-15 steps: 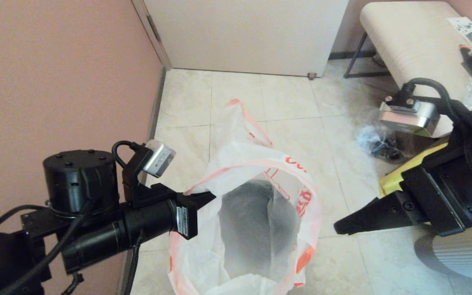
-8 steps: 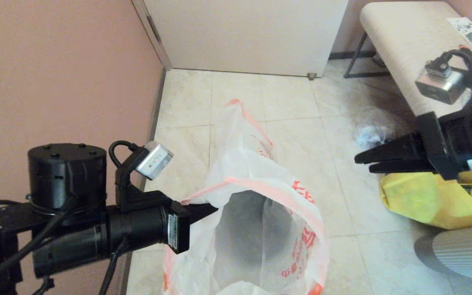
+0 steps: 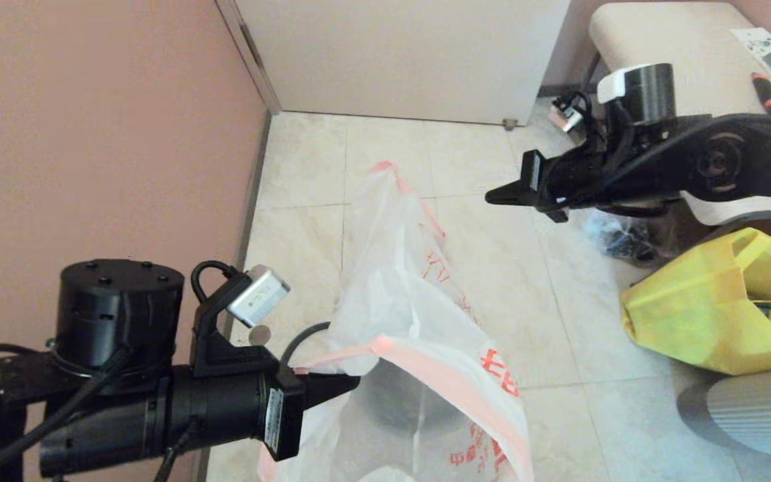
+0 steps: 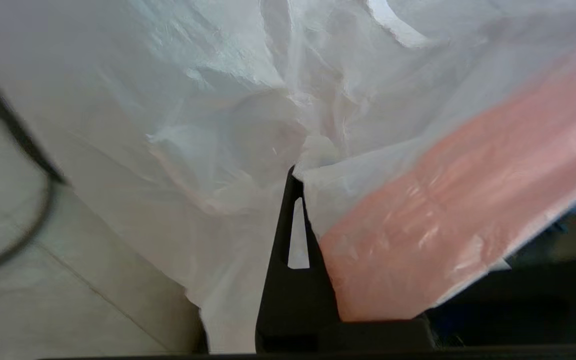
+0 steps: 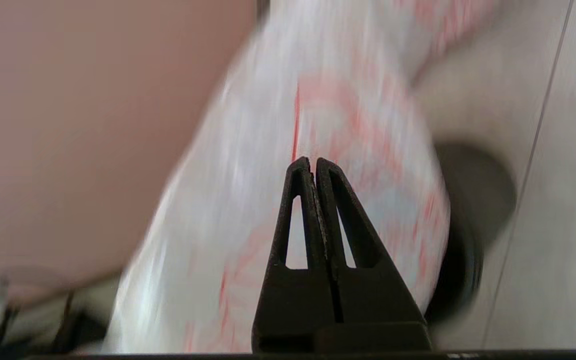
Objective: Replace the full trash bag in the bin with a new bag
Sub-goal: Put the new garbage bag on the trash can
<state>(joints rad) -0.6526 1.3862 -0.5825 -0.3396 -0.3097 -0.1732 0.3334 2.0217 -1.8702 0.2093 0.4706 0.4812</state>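
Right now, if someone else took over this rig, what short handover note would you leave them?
Left gripper: shut on the pink-orange rim of the new bag, holding its mouth up over the bin.
Right gripper: shut, empty, raised beyond the bag near the bench.
Done: the new bag is draped over the bin. The full trash bag is not visible.
Left: spread the bag's rim around the bin's rim, seat it, then release.

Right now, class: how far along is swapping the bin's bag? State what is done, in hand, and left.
Done: the thin white plastic bag with red print is lifted, its mouth open. In hand: the left gripper is shut on its pink-orange rim; the right gripper is shut, empty, apart. Left: seating the bag in the small black bin.
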